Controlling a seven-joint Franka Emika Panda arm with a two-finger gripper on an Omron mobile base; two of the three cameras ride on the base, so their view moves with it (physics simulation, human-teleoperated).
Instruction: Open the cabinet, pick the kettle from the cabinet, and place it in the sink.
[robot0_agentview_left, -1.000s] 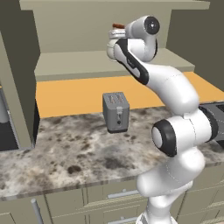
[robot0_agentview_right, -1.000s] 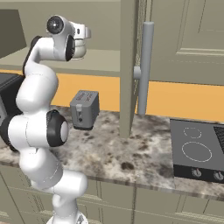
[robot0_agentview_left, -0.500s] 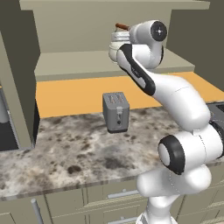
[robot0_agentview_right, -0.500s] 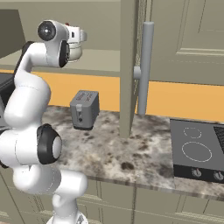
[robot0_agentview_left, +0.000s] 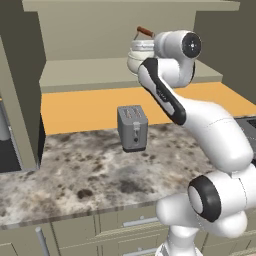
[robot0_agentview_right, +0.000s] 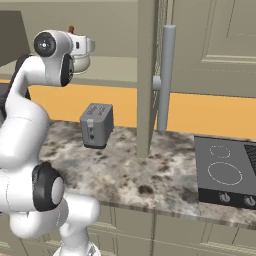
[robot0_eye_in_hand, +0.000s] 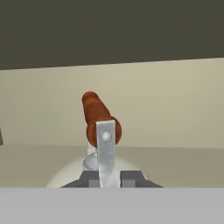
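1. Between my fingertips (robot0_eye_in_hand: 109, 177): kettle's grey handle strap, pinched tight; brown grip (robot0_eye_in_hand: 99, 117) just past.
2. Kettle (robot0_agentview_left: 140, 52) now at cabinet (robot0_agentview_left: 125, 75) shelf's front edge, w/ my arm swung over vs. a sec ago.
3. Pick looks done; sink next.

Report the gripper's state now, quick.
Gripper: shut on the kettle, fingertips clamped on its thin metal handle just below the reddish-brown wooden piece, inside the open cabinet.
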